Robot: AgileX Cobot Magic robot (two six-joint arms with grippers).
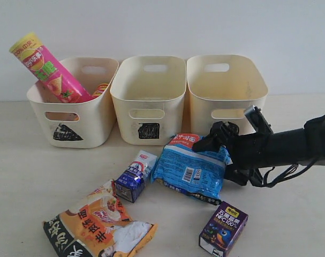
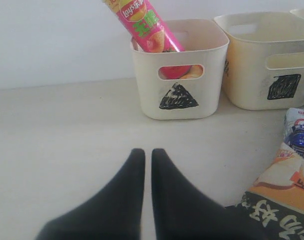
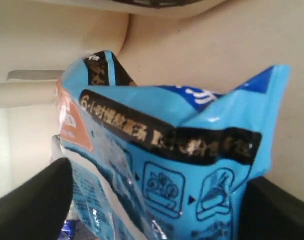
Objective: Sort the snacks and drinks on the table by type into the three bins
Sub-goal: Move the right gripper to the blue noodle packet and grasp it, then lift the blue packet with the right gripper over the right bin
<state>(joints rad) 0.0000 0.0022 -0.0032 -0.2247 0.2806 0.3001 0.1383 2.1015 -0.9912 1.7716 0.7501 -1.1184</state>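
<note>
Exterior view: the right gripper (image 1: 214,138) reaches in from the right, low over the table (image 1: 33,171), and meets the far right corner of the blue packet (image 1: 191,168), which lies at the middle of the table just near of the square bin (image 1: 125,101). In the right wrist view the packet (image 3: 162,150) fills the gap between the two black fingers (image 3: 31,200), its crinkled end buckled up towards the camera. The jaws stand wide and straddle it, each finger against one side, but I cannot tell whether they truly pinch it. The left gripper (image 2: 147,152) is clenched on nothing, its fingertips almost together, hanging over bare table near of the triangle bin (image 2: 212,100). That bin, far left (image 1: 98,118), holds the pink tube (image 1: 47,69) leaning out to the left, with the yellow-orange tube (image 1: 100,89) showing low beside it. The third bin (image 1: 205,107) stands far right, its mark hidden by the arm. The blue-and-white carton (image 1: 135,175) lies touching the packet's left edge, the orange bag (image 1: 98,227) near left, and the purple carton (image 1: 223,229) near right, right at the packet's near right corner.
</note>
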